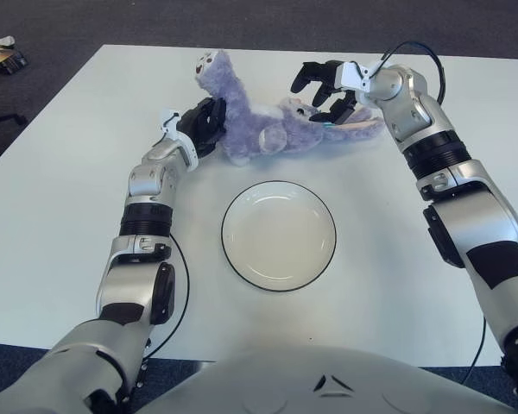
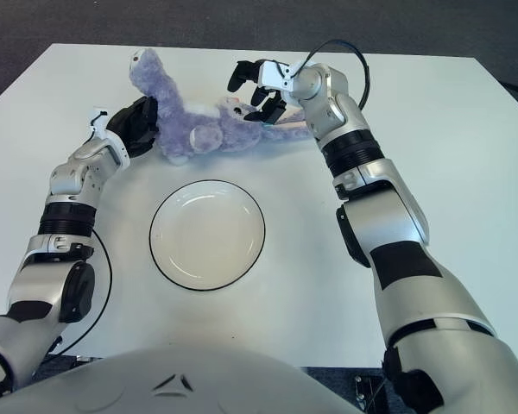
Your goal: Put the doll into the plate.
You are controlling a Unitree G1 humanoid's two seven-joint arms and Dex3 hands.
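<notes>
Left eye view puts the doll [image 1: 268,116], a purple plush animal, lying across the far half of the table [image 1: 60,216], just beyond the empty plate [image 1: 279,235] and clear of its rim. It looks light, soft and floppy, likely to sag and bend if lifted by 1 limb, so the thick body is the safer hold. Left hand [image 1: 203,125] presses its curled fingers against the doll's left flank. Right hand [image 1: 328,86] hovers over the head end, fingers spread, gripping nothing.
</notes>
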